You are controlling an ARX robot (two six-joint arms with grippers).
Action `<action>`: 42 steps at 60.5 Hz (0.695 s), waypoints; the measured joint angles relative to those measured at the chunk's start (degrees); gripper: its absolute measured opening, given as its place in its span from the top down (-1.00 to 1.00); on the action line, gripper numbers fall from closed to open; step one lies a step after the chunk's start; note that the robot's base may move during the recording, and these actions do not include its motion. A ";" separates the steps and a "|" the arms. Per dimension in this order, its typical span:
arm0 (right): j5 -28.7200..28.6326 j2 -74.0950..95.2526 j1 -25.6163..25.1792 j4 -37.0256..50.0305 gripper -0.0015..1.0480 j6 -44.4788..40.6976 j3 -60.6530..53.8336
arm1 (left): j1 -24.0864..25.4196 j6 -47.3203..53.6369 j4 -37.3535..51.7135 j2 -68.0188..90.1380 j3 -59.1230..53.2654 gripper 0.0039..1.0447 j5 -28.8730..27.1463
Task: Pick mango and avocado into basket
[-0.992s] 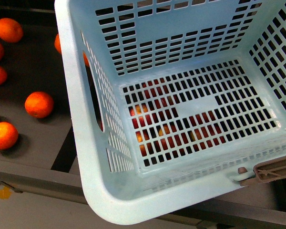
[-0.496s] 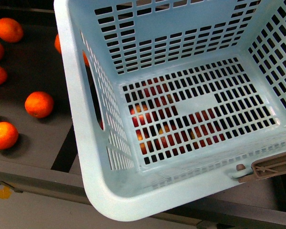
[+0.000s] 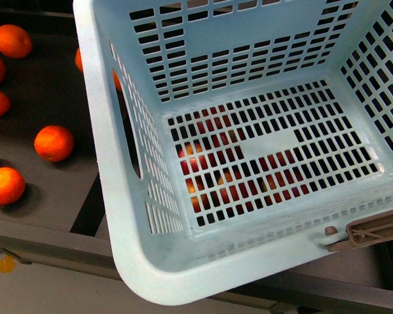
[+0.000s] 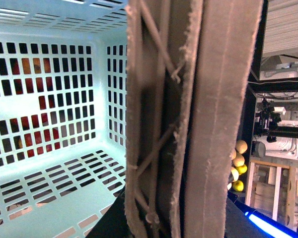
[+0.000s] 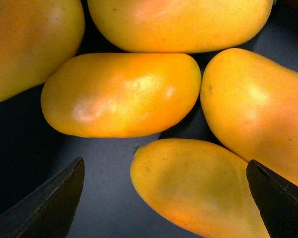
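The light teal basket (image 3: 118, 196) hangs tilted and fills most of the front view, with nothing in it. Its brown ribbed handle (image 3: 373, 230) shows at the lower right. In the left wrist view my left gripper (image 4: 174, 223) is shut on that handle (image 4: 193, 99), with the basket's slotted inside (image 4: 49, 198) beside it. In the right wrist view several yellow-orange mangoes lie close together on a dark surface. My right gripper (image 5: 169, 198) is open, its dark fingertips (image 5: 59, 198) on either side of the nearest mango (image 5: 198, 183) without touching it. The avocado is out of view.
Oranges (image 3: 54, 142) lie on the dark shelf left of the basket. Red fruits (image 3: 209, 163) show through the basket's slotted floor. The shelf's grey front edge (image 3: 46, 243) runs below. Another mango (image 5: 121, 94) lies just beyond the nearest one.
The basket has wobbled very slightly in the front view. Nothing else has visibly moved.
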 joint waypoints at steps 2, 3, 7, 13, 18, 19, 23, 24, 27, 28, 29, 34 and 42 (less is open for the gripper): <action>-0.04 0.00 -0.24 0.02 -0.83 -1.66 -0.09 | 0.00 0.00 0.00 0.00 0.00 0.69 0.02; -0.13 0.00 -0.33 0.02 -0.83 -2.69 -0.11 | 0.00 0.00 0.00 0.00 0.00 0.69 0.04; -0.63 0.00 -0.76 -0.24 -0.83 -6.56 -0.26 | 0.00 -0.02 0.00 0.00 0.00 0.69 0.04; -1.14 0.00 -1.16 -0.76 -0.83 -11.06 -0.44 | 0.00 0.00 0.00 0.00 0.00 0.69 -0.02; -1.90 0.00 -1.25 -0.98 -0.83 -14.60 -0.92 | 0.00 0.02 0.00 0.00 0.00 0.69 -0.07; -1.97 0.00 -1.25 -1.01 -0.83 -14.82 -1.01 | 0.00 0.02 0.00 0.00 0.00 0.69 -0.07; -2.32 0.00 -1.22 -1.07 -0.83 -16.59 -1.40 | 0.00 0.00 0.00 0.00 0.00 0.69 -0.02; -2.36 0.00 -1.20 -1.07 -0.83 -16.92 -1.49 | 0.00 0.00 0.00 0.00 0.00 0.69 -0.02; -2.75 0.00 -1.03 -0.98 -0.83 -18.10 -1.79 | 0.00 0.00 0.00 0.00 0.00 0.69 0.00; -2.91 0.00 -0.94 -0.98 -0.83 -18.43 -1.88 | 0.00 0.00 0.00 0.00 0.00 0.69 0.00; -2.99 0.00 -0.87 -0.98 -0.83 -18.49 -1.92 | 0.00 0.00 0.00 0.00 0.00 0.69 0.00; -2.97 0.07 -0.31 -0.96 -0.83 -19.71 -2.10 | 0.00 0.00 0.00 0.00 0.00 0.69 0.00; -1.84 0.85 0.52 -0.83 -0.83 -21.35 -1.97 | 0.00 0.00 0.00 0.00 0.00 0.69 0.00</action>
